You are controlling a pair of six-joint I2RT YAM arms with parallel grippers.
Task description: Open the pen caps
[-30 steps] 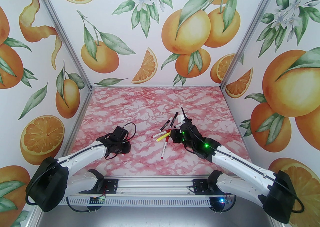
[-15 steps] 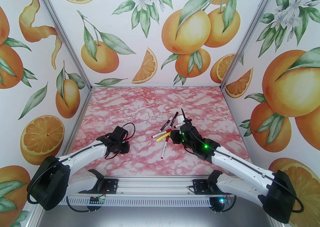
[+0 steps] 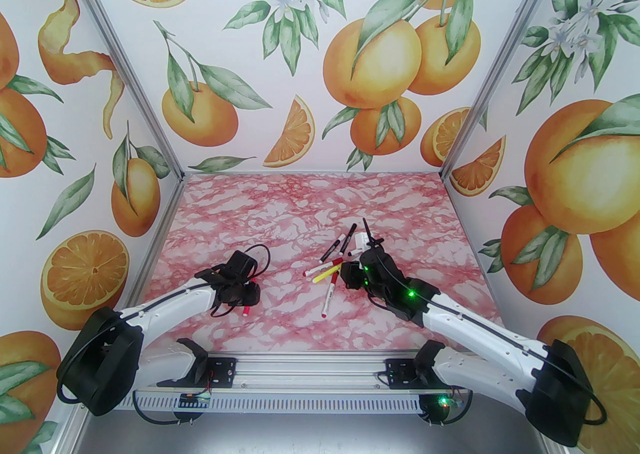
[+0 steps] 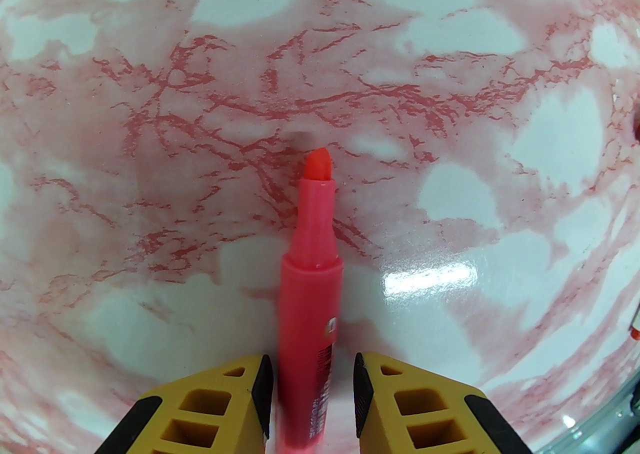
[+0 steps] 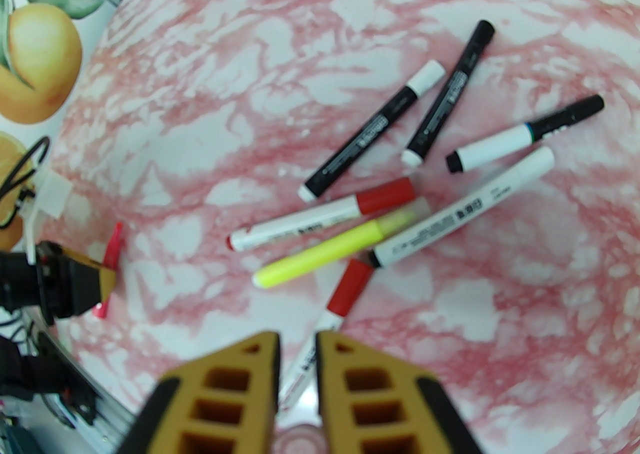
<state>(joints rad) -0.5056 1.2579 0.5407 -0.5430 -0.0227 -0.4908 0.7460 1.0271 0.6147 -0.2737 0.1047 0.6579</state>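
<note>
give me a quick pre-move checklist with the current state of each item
1. Pink plastic marker uncapped, tip bare: ok.
2. Left end effector parted around its barrel: ok.
3. Pink marker resting on the pink marble table: cannot tell.
4. Right end effector parted: ok; holding anything: cannot tell.
5. All caps off: not ok; red cylindrical cap sits on the white-barrelled marker by the right end effector.
</note>
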